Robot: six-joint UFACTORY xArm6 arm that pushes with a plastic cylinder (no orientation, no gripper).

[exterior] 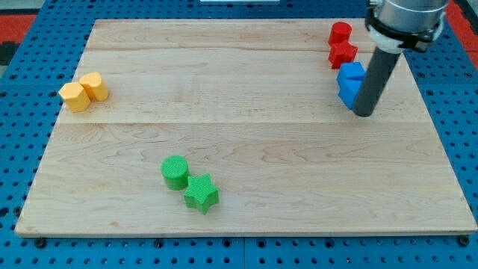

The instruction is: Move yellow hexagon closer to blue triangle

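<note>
Two yellow blocks touch each other at the view's left edge of the wooden board (239, 149). The left one looks like the yellow hexagon (73, 96); the other yellow block (95, 87) sits just up and right of it. Two blue blocks touch at the far right: a blue cube-like block (352, 72) and, just below it, a blue wedge that looks like the blue triangle (347, 92). My tip (363, 113) rests on the board right beside the blue triangle, at its lower right, and the rod hides part of both blue blocks.
Two red blocks (340, 33) (343, 54) stand stacked in the view above the blue ones, near the top right corner. A green cylinder (175, 171) and a green star (202, 193) touch at the bottom middle. The board's right edge is close to my tip.
</note>
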